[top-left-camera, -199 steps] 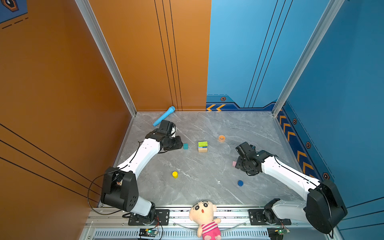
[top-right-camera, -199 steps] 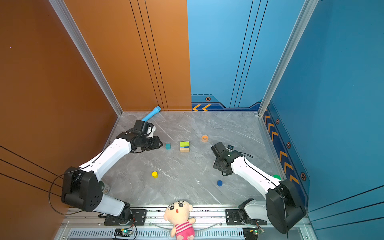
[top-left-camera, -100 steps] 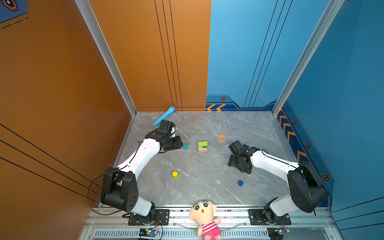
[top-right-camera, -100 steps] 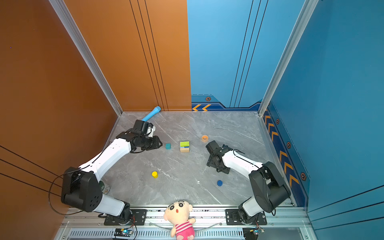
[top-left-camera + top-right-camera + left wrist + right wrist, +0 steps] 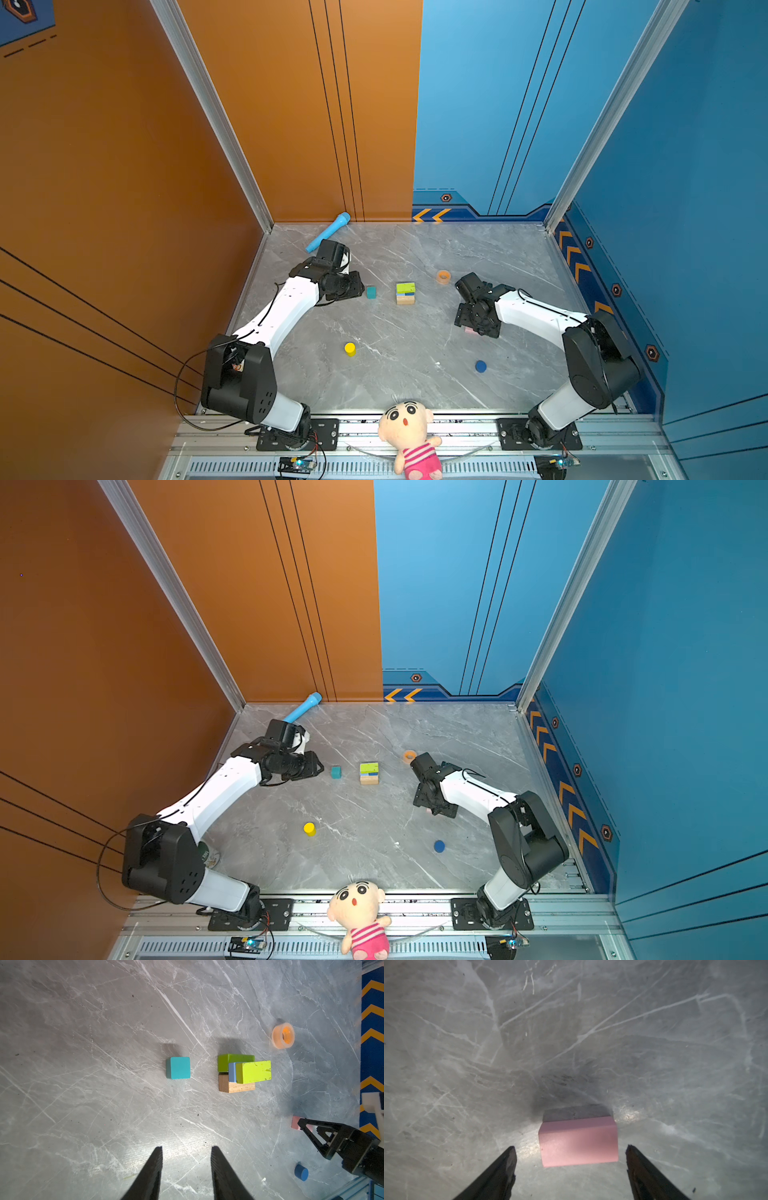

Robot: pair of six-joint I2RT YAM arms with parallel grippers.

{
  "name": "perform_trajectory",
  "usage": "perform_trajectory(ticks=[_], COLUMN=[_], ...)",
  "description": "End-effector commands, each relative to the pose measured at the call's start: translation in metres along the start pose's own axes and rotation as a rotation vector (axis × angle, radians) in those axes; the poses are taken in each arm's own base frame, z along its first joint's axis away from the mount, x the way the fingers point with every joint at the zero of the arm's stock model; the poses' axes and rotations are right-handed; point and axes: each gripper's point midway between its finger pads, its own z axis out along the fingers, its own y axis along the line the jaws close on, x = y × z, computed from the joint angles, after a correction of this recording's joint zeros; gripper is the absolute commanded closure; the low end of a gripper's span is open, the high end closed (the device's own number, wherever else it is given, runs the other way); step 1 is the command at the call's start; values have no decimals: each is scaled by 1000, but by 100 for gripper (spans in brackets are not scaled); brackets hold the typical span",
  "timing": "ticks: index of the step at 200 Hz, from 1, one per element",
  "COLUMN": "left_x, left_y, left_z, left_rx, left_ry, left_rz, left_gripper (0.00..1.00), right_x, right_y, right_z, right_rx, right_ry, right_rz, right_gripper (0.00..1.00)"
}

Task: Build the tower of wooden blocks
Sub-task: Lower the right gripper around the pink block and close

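Since 1 second ago my right arm had moved its elbow away from the near-right corner and my right gripper (image 5: 570,1147) had slid in over the pink brick (image 5: 578,1142), its jaws spreading; my left arm had not shifted.

From above, that brick was almost wholly hidden under the right gripper, only a pink sliver (image 5: 470,331) showing at its tip. The right wrist view was soft and blurred. The toy microphone (image 5: 328,232) in the far-left corner of the grey surface (image 5: 415,353) had its lower end cut off behind my left wrist. On the tower (image 5: 405,293), the top lime green brick (image 5: 253,1071) covered much of the blue cube (image 5: 232,1072) under it, so I could not tell how far that cube ran.

An orange tape ring (image 5: 443,276) lay just beyond my right wrist, toward the far edge. A teal cube (image 5: 371,292) stood between my left gripper (image 5: 186,1148) and the tower. A yellow cylinder (image 5: 350,348) sat left of middle and a dark blue cylinder (image 5: 481,366) nearer the near edge. A plush doll (image 5: 409,432) leaned on the front rail.

The tower stood mid-surface: a tan brick (image 5: 236,1086) and a second lime green brick (image 5: 225,1061) side by side at its base. My left jaws stood apart with nothing between them, pointing at the teal cube. My right jaws stood wide on either side of the pink brick, clear of it, well apart from the tower.
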Motion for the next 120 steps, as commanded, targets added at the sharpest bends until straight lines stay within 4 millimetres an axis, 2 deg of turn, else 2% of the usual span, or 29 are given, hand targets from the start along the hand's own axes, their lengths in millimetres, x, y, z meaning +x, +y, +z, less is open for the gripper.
perform_trajectory(ticks=[1, 52, 120], left_x=[3, 3, 4], left_y=[3, 3, 4], left_z=[-5, -4, -5], left_rx=[0, 0, 1], left_ry=[8, 9, 8], left_rz=[7, 7, 5], left_gripper=[59, 59, 59], right_x=[1, 9, 9], right_y=[-6, -5, -6], right_z=[-1, 9, 10], right_rx=[31, 26, 23], right_ry=[26, 80, 88], right_rz=[-41, -70, -78], right_gripper=[17, 24, 34])
